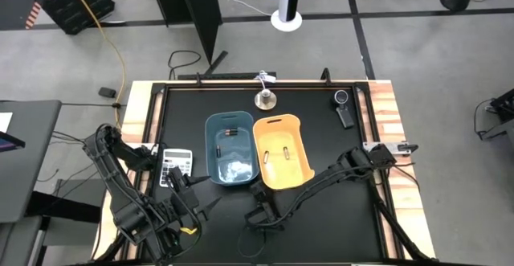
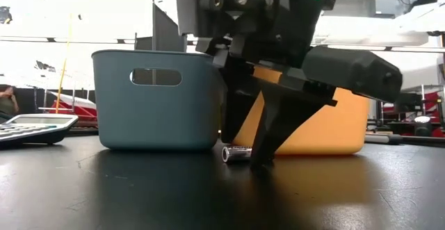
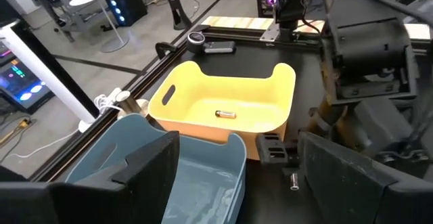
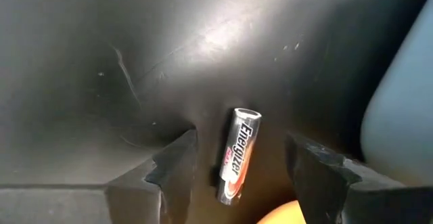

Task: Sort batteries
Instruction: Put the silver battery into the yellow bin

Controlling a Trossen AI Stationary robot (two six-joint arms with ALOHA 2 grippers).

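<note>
A silvery battery with a reddish end [image 4: 237,158] lies on its side on the black table, just in front of the bins [image 2: 236,153]. My right gripper [image 4: 240,163] is open and points down over it, one finger on each side with a gap to both. The blue bin [image 1: 231,149] holds dark batteries [image 1: 233,133]. The orange bin [image 1: 281,152] holds two batteries [image 1: 283,149]; one of them [image 3: 225,114] shows in the left wrist view. My left gripper [image 3: 247,183] waits open near the table's near left side.
A calculator [image 1: 177,165] lies left of the blue bin. A black stick-shaped gadget [image 1: 344,107] and a small metal bell-like object [image 1: 265,99] sit near the far edge. The two bins stand side by side, close behind the right gripper.
</note>
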